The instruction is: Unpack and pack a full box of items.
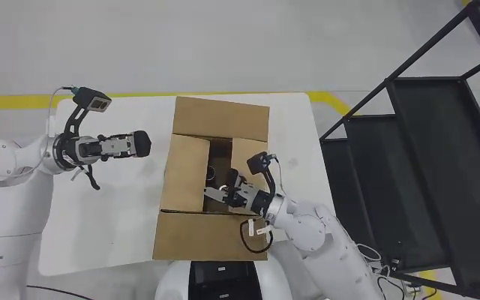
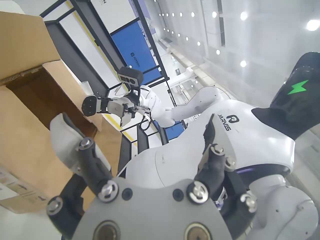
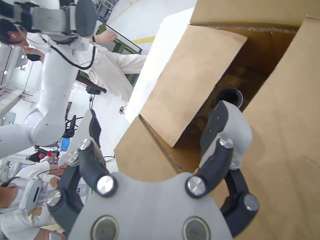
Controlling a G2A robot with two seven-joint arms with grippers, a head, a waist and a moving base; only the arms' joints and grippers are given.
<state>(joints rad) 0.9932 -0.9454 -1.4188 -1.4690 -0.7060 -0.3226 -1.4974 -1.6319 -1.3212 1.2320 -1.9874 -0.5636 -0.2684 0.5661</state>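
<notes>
table (image 1: 105, 217): white, rounded corners, across the centre and left of the top view; carries the box
rack (image 1: 409, 165): black metal shelving, right side of the top view, off the table's edge
box (image 1: 186, 174): brown cardboard, centre of the top view, on the right part of the table; open, with one long flap folded out toward the top of the frame and one toward the bottom; two side flaps angled in over the opening with a dark gap between them; lower left of the left wrist view (image 2: 27, 131); right and centre of the right wrist view (image 3: 195, 81)
left gripper (image 1: 139, 142): left of centre in the top view, above bare table, pointing at the box's side but apart from it; in its own wrist view (image 2: 135, 118) jaws spread wide, nothing between them
right gripper (image 1: 214, 192): lower centre of the top view, over the gap between the side flaps; in its own wrist view (image 3: 157, 108) jaws wide apart and holding nothing, one finger in front of the gap, the other out past the side flap's edge
dark container (image 3: 228, 96): round, open-topped, down inside the box in the gap, right of centre in the right wrist view, just beyond one fingertip; touching or not, cannot tell
</notes>
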